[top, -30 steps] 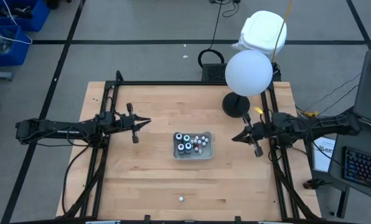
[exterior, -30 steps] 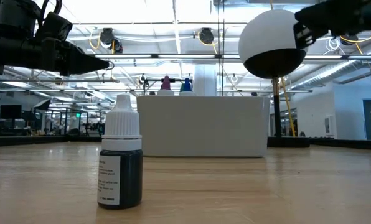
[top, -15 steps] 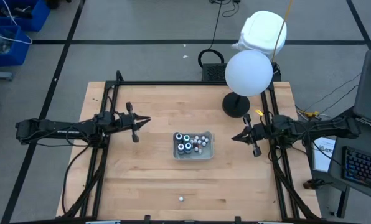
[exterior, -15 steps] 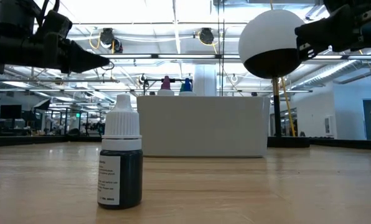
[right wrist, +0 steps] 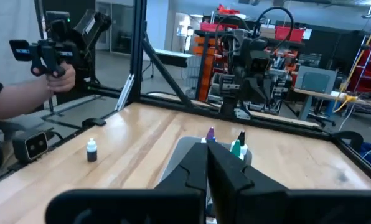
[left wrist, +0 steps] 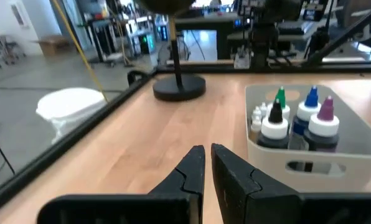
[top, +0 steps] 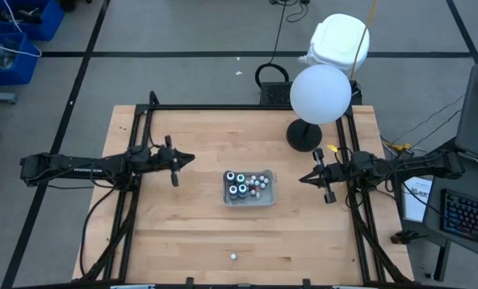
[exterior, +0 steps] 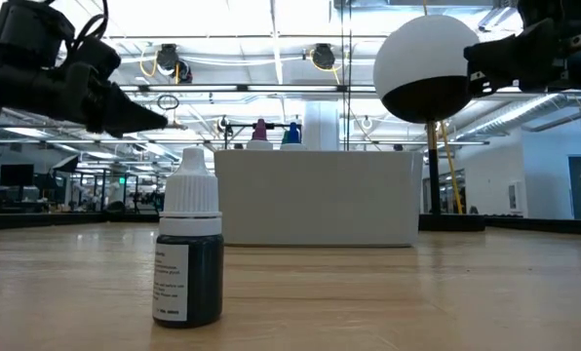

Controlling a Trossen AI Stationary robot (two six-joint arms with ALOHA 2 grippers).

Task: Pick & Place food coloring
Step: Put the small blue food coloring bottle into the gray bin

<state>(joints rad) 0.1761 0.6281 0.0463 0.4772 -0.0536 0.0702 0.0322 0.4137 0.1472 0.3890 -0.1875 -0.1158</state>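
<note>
One food coloring bottle point(top: 233, 257) stands alone near the table's front edge, well apart from the clear tray point(top: 269, 195); I judge the nearly closed, empty left gripper point(top: 189, 157) must open wide first, while the right gripper point(top: 302, 178) waits shut.

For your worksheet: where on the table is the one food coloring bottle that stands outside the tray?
In the high view the lone food coloring bottle stands near the table's front edge, roughly midway between the arms, well clear of the clear tray that holds the other bottles.

Several food coloring bottles point(top: 237, 183) stand in the tray point(top: 268, 197) mid-table; one bottle point(top: 233, 257) stands alone near the front edge.
</note>
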